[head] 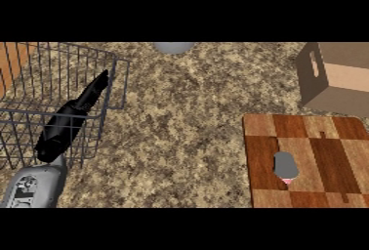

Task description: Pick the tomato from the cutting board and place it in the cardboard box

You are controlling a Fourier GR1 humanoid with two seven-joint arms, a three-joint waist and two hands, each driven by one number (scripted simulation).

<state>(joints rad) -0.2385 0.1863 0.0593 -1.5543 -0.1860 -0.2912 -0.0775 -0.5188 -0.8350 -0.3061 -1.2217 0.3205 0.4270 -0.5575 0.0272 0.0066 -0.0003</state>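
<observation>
The left hand [69, 122], fingers straight and pressed together, hangs over the wire basket [22, 111]. A small grey object [286, 165] sits on the cutting board [328, 156], which lies near the cardboard box [338, 78].

Wire basket [29, 112] cut off at left edge. Cardboard box [335, 80] cut off right. Far grey round thing [173, 47] mostly cut off. Cutting board [317, 146] runs off right; grey lump [286, 165] on it unidentifiable.

Speckled brown stone counter [187, 112], evenly lit; wire basket [119, 83] at left, grey rounded object [173, 47] at far edge.
</observation>
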